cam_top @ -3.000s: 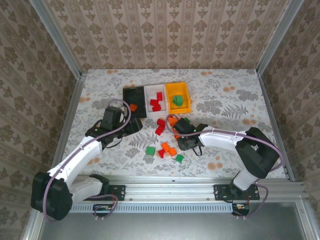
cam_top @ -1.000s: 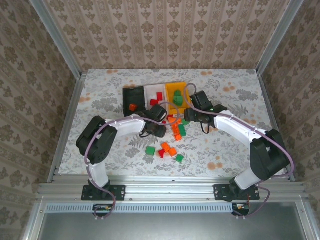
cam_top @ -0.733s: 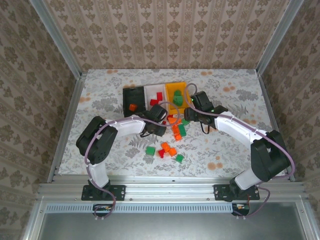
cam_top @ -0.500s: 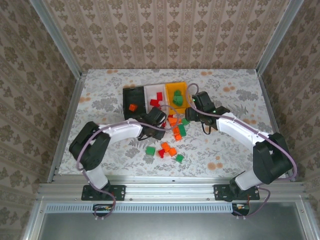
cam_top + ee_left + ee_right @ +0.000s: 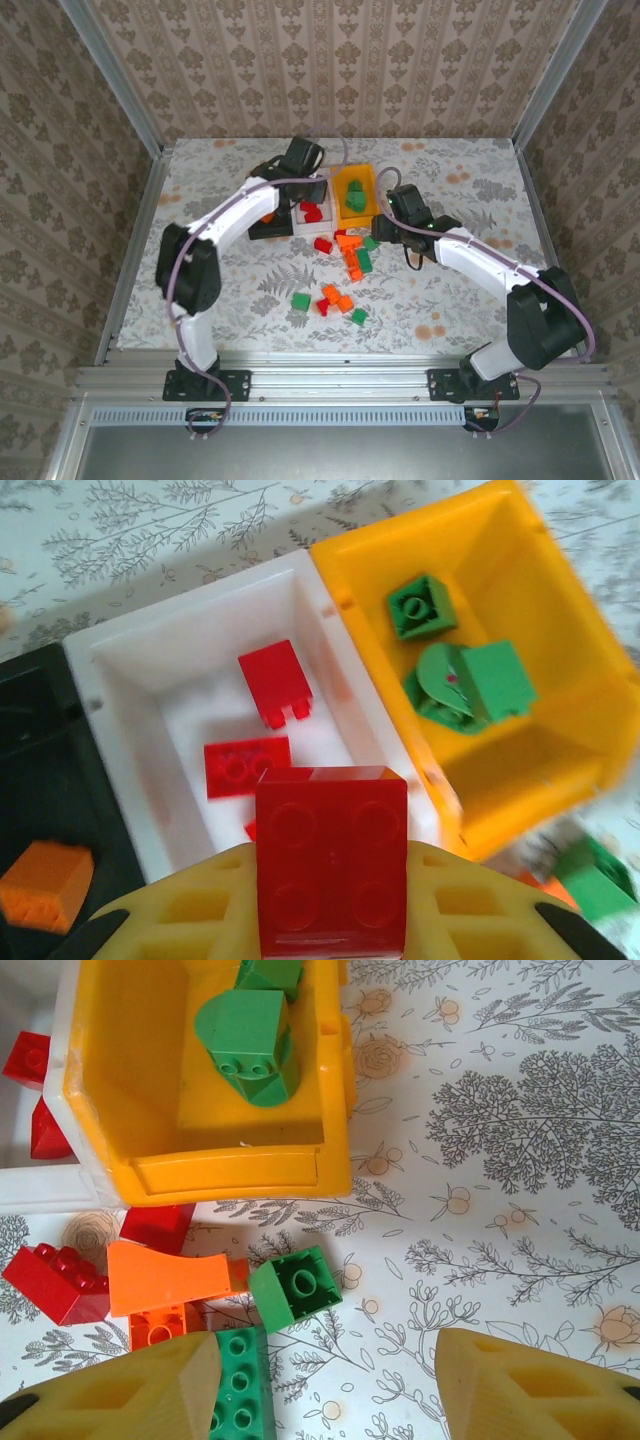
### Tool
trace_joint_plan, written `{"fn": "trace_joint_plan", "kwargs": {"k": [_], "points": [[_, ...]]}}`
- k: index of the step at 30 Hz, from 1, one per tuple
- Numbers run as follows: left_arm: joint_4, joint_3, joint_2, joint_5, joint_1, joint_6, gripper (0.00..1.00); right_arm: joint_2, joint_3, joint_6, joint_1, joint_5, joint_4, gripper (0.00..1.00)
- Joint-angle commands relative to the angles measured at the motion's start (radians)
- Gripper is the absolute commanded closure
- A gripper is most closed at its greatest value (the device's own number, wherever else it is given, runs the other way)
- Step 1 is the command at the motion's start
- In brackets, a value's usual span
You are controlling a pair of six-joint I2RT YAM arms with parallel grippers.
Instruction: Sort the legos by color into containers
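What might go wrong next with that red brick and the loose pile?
The square red plastic brick in the left gripper hangs near the white plastic bin's wall beside the orange-yellow bin; released here, it might bounce into the wrong one. The open right gripper hovers over crowded bricks, so it could nudge or grab an orange piece along with the green brick.

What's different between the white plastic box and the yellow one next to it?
The white rectangular plastic bin holds red toy bricks; the orange-yellow plastic bin holds green bricks. The white bin sits mid-row, a black bin on its other side; the orange-yellow bin ends the row. Both are open rectangular bins, side by side.
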Motion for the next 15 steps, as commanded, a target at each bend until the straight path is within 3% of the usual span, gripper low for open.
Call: {"fn": "trace_joint_plan", "kwargs": {"k": [1,7,11,15], "points": [[-0.137,0.108,0.111,0.038,0.016,-0.001,0.74,-0.057,-0.013,0.007,-0.016,0.008,0.001,0.40],[-0.180,0.227,0.227,0.096,0.049,-0.030,0.70,-0.063,-0.018,0.009,-0.026,0.000,0.006,0.40],[-0.183,0.239,0.218,0.094,0.049,-0.031,0.51,-0.064,-0.015,0.008,-0.025,-0.002,0.004,0.39],[-0.118,0.138,0.082,0.097,0.028,-0.021,0.27,-0.067,-0.018,0.009,-0.025,-0.004,0.006,0.39]]}}
